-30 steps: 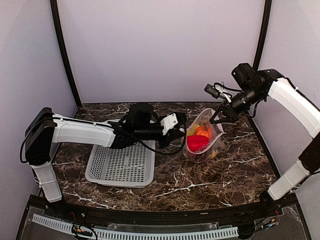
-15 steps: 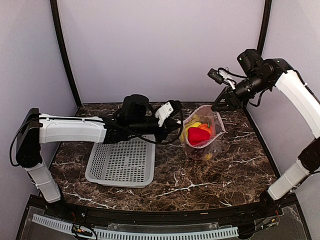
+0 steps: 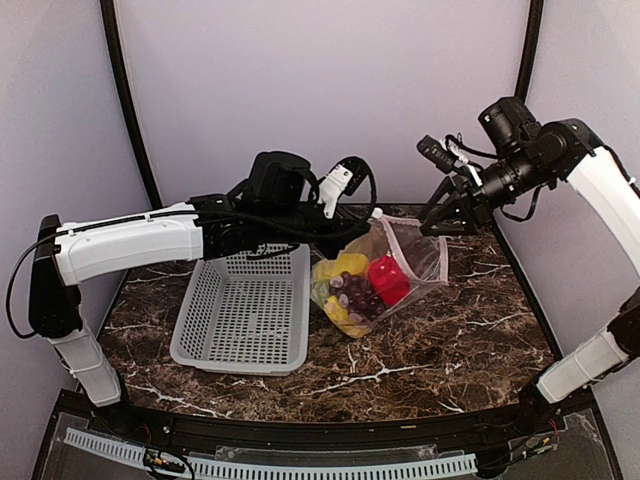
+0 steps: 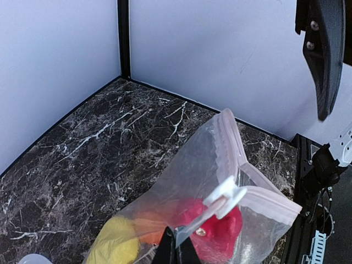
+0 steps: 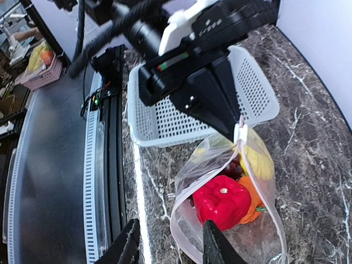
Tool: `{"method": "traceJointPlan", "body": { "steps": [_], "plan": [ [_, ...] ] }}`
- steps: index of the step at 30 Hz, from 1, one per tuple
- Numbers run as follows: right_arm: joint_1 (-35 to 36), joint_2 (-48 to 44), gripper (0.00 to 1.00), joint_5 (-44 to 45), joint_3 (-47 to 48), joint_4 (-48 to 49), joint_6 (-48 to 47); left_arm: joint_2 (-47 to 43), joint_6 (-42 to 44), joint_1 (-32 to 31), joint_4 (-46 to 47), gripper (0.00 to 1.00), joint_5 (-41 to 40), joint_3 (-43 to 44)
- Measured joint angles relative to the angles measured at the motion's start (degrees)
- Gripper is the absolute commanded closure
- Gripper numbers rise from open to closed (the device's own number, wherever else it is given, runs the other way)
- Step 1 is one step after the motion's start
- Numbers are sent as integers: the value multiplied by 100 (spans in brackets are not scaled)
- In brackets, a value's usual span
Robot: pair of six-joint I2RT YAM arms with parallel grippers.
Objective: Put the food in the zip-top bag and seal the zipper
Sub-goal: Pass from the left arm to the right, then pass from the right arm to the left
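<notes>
**A:** Over by the basket, what is happening to the bag?

**B:** It was standing upright a second ago. Now it is hanging tilted from the left gripper, which is rising while pinching shut on the white tab at the zipper.

**A:** And the right gripper?

**B:** It is hovering at the bag's far corner with its fingers partly open, gripping nothing.

**A:** What is lying inside?

**B:** A red pepper, a yellow piece, grapes and an orange fruit are slumping into the low corner. The basket is showing no food.

**A:** So the loading is looking finished?

**B:** I am judging so. The mouth is gaping, so sealing is what is remaining.
</notes>
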Motion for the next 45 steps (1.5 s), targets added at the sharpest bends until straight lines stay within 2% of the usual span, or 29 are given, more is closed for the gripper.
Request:
{"method": "traceJointPlan", "body": {
  "steps": [2, 7, 15, 19, 20, 21, 22, 26, 27, 28, 29, 30, 31, 32, 34, 39, 45],
  "plan": [
    [92, -39, 56, 11, -354, -20, -48, 59, -55, -28, -205, 99, -33, 109],
    [260, -42, 55, 271, -1198, 66, -63, 170, -79, -28, -514, 99, -66, 280],
    [376, -44, 56, 330, -1744, 455, -35, 280, -79, -28, -721, 99, -289, 487],
    [516, -44, 66, 503, -1928, 815, 105, 321, -79, -28, -728, 99, -358, 525],
    [527, -24, 73, 573, -1950, 901, 160, 321, -76, -28, -728, 99, -363, 525],
    [527, 7, 84, 654, -1950, 975, 219, 321, -74, -28, -728, 99, -378, 527],
    [527, 48, 99, 723, -1950, 1051, 260, 321, -68, -28, -728, 99, -382, 527],
    [527, 236, 100, 1005, -1882, 1161, 308, 321, 7, -22, -741, 99, -417, 525],
    [527, 238, 100, 1064, -1834, 1150, 264, 319, 46, -11, -756, 96, -424, 522],
    [527, 225, 100, 1104, -1775, 1117, 192, 315, 76, 2, -761, 81, -424, 518],
    [527, 173, 100, 1130, -1681, 1071, 72, 306, 125, 24, -772, 73, -420, 509],
    [527, 96, 100, 1147, -1635, 1064, -15, 273, 186, 52, -782, 57, -389, 487],
    [529, -37, 100, 1158, -1602, 1064, -125, 221, 225, 96, -800, 51, -323, 442],
    [529, -208, 100, 1174, -1587, 1062, -229, 157, 323, 138, -828, 40, -238, 393],
    [529, -509, 100, 1215, -1517, 1005, -402, -55, 474, 212, -802, 29, -17, 170],
    [529, -658, 100, 1222, -1416, 883, -684, -634, 678, 310, -400, 21, 367, -494],
    [529, -570, 100, 1204, -1449, 748, -730, -498, 352, 365, -42, 21, 667, -446]
  ]
}}
